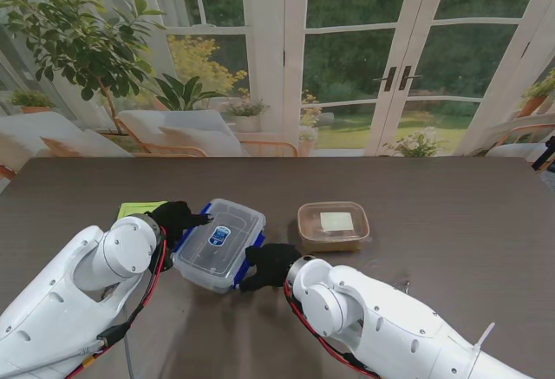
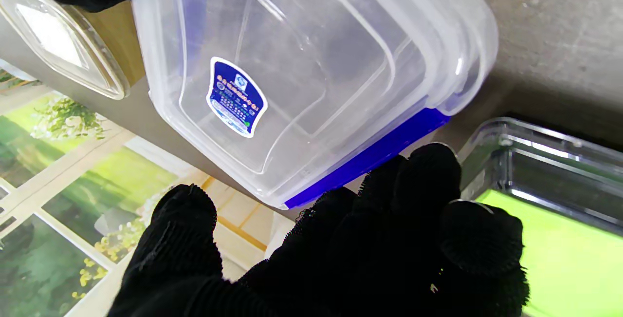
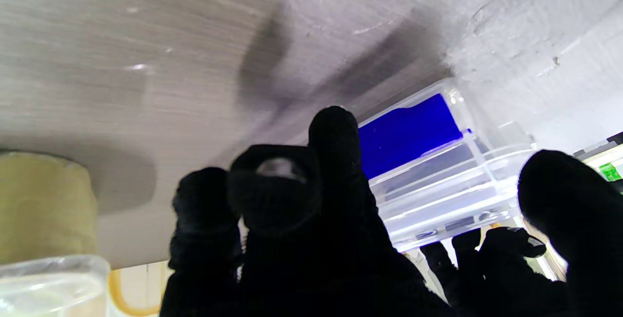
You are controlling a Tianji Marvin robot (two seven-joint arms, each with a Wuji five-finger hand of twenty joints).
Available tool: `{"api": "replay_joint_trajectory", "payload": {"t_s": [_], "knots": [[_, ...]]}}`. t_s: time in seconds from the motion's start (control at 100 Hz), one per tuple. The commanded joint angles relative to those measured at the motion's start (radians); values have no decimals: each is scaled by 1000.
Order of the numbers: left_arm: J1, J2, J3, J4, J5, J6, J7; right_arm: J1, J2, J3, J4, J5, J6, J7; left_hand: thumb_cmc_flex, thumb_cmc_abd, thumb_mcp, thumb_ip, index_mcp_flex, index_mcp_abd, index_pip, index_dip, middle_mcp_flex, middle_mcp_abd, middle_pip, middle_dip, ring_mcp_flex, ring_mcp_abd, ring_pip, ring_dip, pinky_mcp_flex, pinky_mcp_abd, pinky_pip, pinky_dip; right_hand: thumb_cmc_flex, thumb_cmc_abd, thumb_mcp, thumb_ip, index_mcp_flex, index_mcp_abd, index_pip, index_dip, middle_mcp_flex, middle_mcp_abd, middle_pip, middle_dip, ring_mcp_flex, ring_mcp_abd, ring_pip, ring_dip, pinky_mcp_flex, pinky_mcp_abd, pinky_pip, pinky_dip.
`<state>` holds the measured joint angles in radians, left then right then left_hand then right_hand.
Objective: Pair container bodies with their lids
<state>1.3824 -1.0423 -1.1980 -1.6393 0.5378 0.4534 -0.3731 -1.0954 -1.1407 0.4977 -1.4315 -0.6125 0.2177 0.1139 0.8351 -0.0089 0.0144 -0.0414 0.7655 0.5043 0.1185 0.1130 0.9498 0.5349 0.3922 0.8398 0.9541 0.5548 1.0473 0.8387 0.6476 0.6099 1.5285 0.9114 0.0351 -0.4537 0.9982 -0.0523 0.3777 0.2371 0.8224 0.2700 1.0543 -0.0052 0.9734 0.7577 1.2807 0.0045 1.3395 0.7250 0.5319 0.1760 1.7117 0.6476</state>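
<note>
Both arms flank your clear box (image 1: 220,244), mid-table: left hand (image 1: 176,219) and right hand (image 1: 270,264) sit at opposite blue latches (image 2: 370,158); whether either grips, you can't tell. Judging it's lidded, they're likely there to snap clips. Brown tub (image 1: 334,226) sits right.

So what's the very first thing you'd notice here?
The clear box with blue clips in the middle of the table, with the black-gloved left hand and right hand at opposite sides. To its right sits a brown tub with a clear lid.
</note>
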Motion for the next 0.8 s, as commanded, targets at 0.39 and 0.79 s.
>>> {"api": "replay_joint_trajectory", "payload": {"t_s": [0.39, 0.79], "knots": [[-49, 12, 42, -15, 39, -7, -97, -32, 15, 77, -43, -13, -9, 38, 4, -11, -7, 14, 55, -123, 47, 26, 56, -76, 87, 49, 45, 8, 68, 9, 43, -20, 63, -8, -14, 21, -23, 19, -22, -149, -49, -2, -30, -10, -25, -9, 37, -6, -26, -18, 429, 16, 38, 17], [-63, 6, 48, 17, 152, -216, -43, -39, 8, 113, -36, -3, 52, 20, -173, -233, 487, -21, 110, -241, 72, 35, 87, -177, 135, 47, 95, -111, 125, -17, 98, -99, 152, -100, -5, 25, -5, 24, -93, -154, -55, -4, -52, -5, -30, -17, 37, 4, -27, -18, 442, 19, 38, 16]]}}
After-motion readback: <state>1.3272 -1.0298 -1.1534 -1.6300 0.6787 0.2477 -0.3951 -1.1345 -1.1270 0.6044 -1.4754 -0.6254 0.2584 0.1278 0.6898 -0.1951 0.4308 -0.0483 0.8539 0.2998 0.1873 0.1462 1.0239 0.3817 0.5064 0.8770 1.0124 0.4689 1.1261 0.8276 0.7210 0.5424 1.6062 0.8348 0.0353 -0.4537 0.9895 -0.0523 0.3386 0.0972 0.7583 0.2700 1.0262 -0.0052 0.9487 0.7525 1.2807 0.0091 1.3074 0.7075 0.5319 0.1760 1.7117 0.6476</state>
